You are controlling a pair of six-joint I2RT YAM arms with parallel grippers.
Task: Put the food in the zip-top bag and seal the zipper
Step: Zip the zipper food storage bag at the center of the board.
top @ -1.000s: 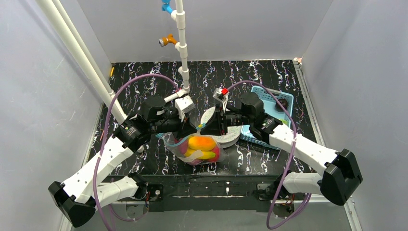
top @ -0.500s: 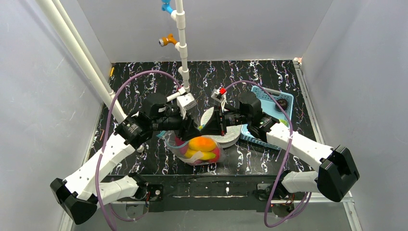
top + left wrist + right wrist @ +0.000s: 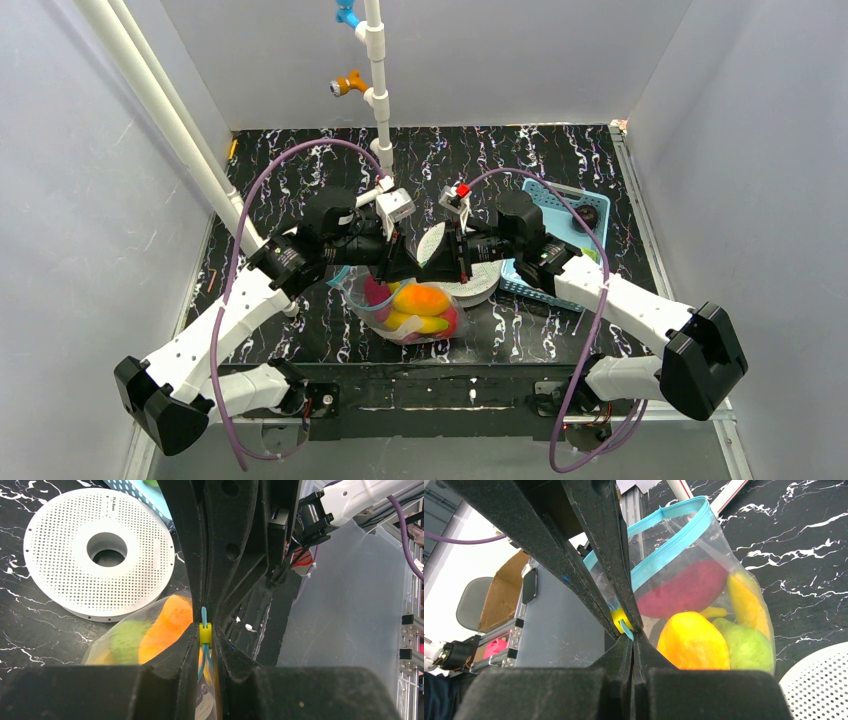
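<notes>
Left gripper (image 3: 405, 266), from above: we see it meet the right gripper (image 3: 430, 262) tip to tip over the zip-top bag (image 3: 410, 325), near the front edge of the table (image 3: 500, 150).
Food (image 3: 420, 300), from above: orange, yellow and red pieces sit inside the bag. A white perforated disc (image 3: 485, 285) lies just beside it, with a light-blue basket (image 3: 555, 195) beyond.
Left wrist, grip: the left gripper's fingers (image 3: 175, 655) are clamped on the zipper (image 3: 204, 615) at a yellow slider (image 3: 205, 632). The right gripper's fingers (image 3: 225, 555) pinch the teal strip just above the slider.
Left wrist, food: we make out orange and green pieces through the plastic, left of the pinch.
Right wrist, grip: the right gripper's fingers are pressed together on the mouth edge, touching the slider.
Right wrist, zipper: beyond the slider the two teal tracks stand apart.
Right wrist, bag: red, yellow, yellow-orange and green pieces fill it.
</notes>
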